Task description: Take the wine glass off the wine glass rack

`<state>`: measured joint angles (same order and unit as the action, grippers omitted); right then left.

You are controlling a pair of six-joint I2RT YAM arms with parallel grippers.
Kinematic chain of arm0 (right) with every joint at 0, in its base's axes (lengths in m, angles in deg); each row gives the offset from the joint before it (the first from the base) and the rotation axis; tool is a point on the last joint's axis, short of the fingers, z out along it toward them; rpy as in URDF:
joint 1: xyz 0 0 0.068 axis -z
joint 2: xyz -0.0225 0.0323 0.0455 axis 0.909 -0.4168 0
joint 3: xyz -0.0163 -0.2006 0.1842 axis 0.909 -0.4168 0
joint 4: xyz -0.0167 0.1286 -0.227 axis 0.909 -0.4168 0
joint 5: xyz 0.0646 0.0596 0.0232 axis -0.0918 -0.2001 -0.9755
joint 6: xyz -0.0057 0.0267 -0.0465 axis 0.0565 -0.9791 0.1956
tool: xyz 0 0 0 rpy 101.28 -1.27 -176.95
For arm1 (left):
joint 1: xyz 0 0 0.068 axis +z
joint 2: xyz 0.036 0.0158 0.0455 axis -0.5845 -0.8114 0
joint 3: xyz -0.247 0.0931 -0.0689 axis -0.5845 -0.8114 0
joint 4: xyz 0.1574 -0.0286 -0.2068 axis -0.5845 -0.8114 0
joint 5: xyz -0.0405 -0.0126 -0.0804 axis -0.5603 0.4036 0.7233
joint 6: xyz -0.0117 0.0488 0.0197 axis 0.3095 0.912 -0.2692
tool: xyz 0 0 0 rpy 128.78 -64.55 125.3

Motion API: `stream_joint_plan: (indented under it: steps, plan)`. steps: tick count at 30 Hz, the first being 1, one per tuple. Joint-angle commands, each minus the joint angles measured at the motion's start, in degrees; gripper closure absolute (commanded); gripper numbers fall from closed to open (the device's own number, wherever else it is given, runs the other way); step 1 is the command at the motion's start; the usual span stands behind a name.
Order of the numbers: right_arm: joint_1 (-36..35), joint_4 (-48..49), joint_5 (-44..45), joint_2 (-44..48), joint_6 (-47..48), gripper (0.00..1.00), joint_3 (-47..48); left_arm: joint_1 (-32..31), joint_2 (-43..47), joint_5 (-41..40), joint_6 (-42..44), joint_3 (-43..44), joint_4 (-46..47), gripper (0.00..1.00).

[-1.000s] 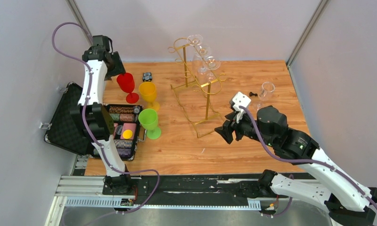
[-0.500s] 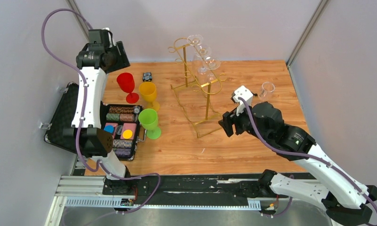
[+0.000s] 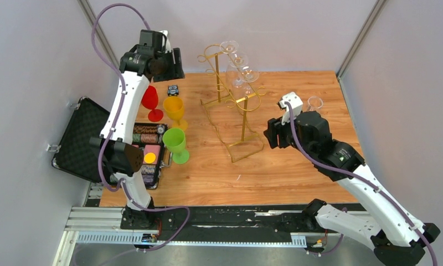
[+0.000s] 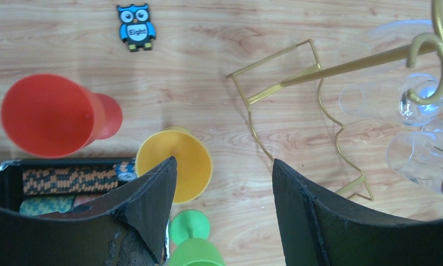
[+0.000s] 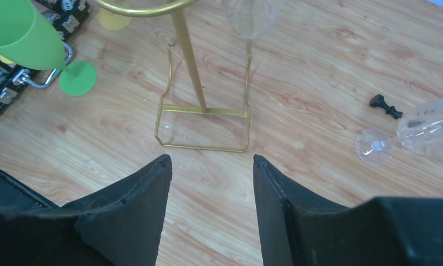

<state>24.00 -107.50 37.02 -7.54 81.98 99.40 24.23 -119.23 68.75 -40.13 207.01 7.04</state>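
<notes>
Two grippers open and empty, left gripper [image 4: 225,166] and right gripper [image 5: 211,160]; wine glasses [image 3: 237,71] hang on the gold rack [image 5: 187,55] mid-table.
Left gripper hovers high over the yellow cup [image 4: 180,158], with the red cup [image 4: 45,113] and owl card [image 4: 136,26] beyond. Right gripper faces the rack's near end, green cup [image 5: 20,27] to its left. Black case [image 3: 78,138] holds rows of chips [image 3: 144,134]. One loose glass [image 5: 427,130] stands upright at right, near a small black piece [image 5: 385,105].
</notes>
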Motion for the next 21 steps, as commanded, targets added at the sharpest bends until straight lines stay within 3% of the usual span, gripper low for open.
stream_joint_plan:
  steps: [1,11,21]
  plan:
    - [1.4,8.7,-1.7,1.3,0.7,0.46,-3.5,-2.3,-4.0,1.1,-0.5,6.5,-0.9,0.28]
    - [1.6,27.5,-4.7,2.5,6.2,0.49,-14.7,-5.1,-11.3,1.1,-2.0,14.5,-1.4,0.29]
    - [1.7,50.7,-7.3,0.8,11.6,0.43,-25.7,-6.6,-14.1,2.3,-2.9,16.5,0.1,0.29]
